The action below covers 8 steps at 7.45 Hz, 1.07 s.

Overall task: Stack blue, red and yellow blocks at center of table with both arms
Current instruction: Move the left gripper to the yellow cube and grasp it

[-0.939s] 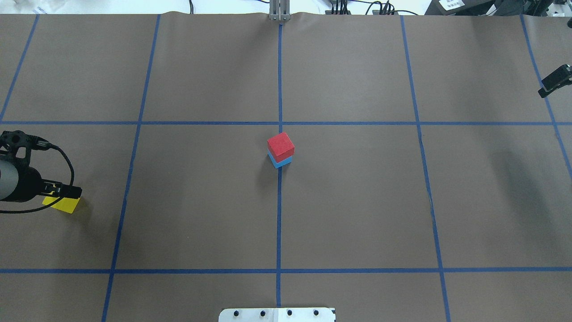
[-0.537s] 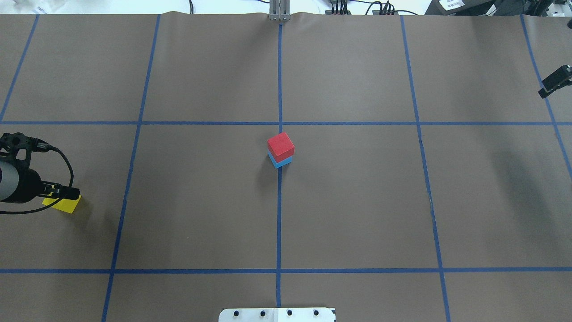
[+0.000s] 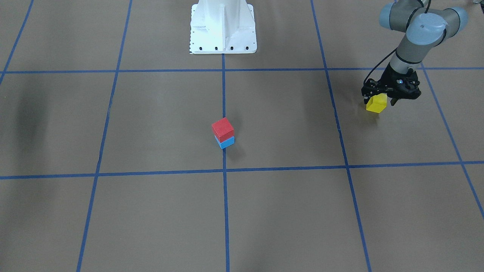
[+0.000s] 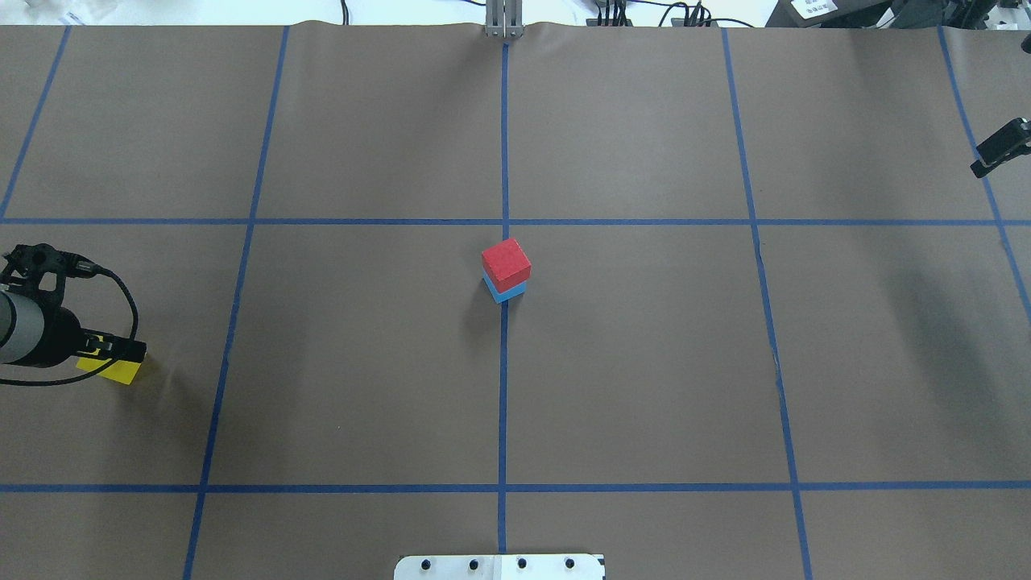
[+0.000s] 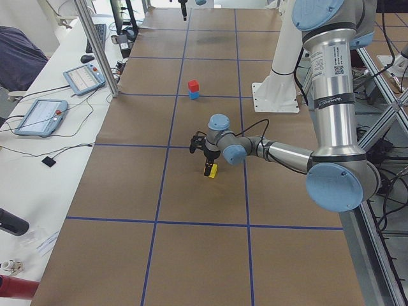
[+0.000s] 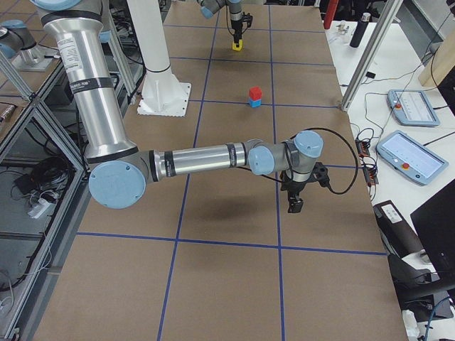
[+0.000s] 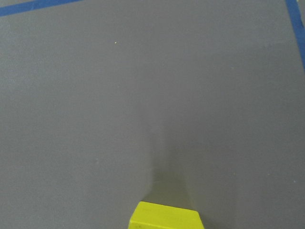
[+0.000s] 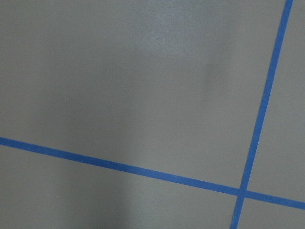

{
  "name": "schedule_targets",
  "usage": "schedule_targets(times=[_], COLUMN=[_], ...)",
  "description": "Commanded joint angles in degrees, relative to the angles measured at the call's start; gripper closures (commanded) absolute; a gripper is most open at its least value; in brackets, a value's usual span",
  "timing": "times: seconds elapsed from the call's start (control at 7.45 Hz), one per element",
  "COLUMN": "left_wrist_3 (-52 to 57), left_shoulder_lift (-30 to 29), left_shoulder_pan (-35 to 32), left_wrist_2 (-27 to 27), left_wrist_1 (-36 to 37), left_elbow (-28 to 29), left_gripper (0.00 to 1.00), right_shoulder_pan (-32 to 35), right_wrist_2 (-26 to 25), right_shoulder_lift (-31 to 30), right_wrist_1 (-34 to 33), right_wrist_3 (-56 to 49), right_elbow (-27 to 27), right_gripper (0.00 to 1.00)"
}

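Right, your left gripper (image 3: pixel 379 101) straddles the yellow block (image 3: pixel 376 105) near the left edge of the table (image 4: pixel 644 387) — pinched or not, I can't tell — it looks light, rigid, smooth-sided, so squeeze two opposite flat faces, mid-height.

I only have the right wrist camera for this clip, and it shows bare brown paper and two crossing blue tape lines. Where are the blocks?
Observer: The red block sits on top of the blue block at the table's centre, on the middle tape line.
Operator: And the yellow one?
Observer: The yellow block is far out on the robot's left side. The left gripper is down around it, but I cannot tell whether it is clamped.
Operator: Where is the gripper on my arm?
Observer: The right gripper hangs above bare paper far out on the robot's right, away from every block.
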Motion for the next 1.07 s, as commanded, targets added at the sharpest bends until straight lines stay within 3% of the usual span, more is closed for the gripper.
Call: schedule_targets(times=[0.0, 0.13, 0.27, 0.4, 0.67, 0.81, 0.94], left_wrist_3=[0.0, -0.09, -0.09, -0.09, -0.09, -0.09, -0.09], left_shoulder_lift=[-0.22, -0.22, -0.22, 0.13, -0.3, -3.09, -10.17], left_shoulder_pan=[0.16, 0.07, -0.36, -1.41, -10.26, -12.3, -13.28], left_wrist_2=[-0.09, -0.17, -2.26, -6.64, -15.16, -17.73, -17.67], left_wrist_1=[-0.03, -0.03, 0.23, 0.93, 1.72, 8.16, 21.1], left_elbow=[0.57, 0.14, -0.74, -2.66, -4.17, -6.18, -9.42], left_gripper=[0.37, 0.86, 1.0, 1.0, 1.0, 1.0, 1.0], right_shoulder_pan=[0.0, 0.0, 0.0, 0.0, 0.0, 0.0, 0.0], right_wrist_2=[-0.09, -0.09, -0.09, -0.09, -0.09, -0.09, -0.09], right_shoulder_lift=[0.27, 0.27, 0.36, 0.45, 0.53, 0.54, 0.45], right_wrist_1=[-0.08, -0.08, 0.01, 0.01, -0.08, -0.08, -0.08], right_wrist_3=[-0.06, -0.06, -0.06, 0.03, 0.03, 0.03, 0.03], right_elbow=[-0.09, -0.09, -0.09, -0.09, -0.09, -0.09, -0.09], right_gripper=[0.01, 0.01, 0.01, 0.01, 0.01, 0.01, 0.01])
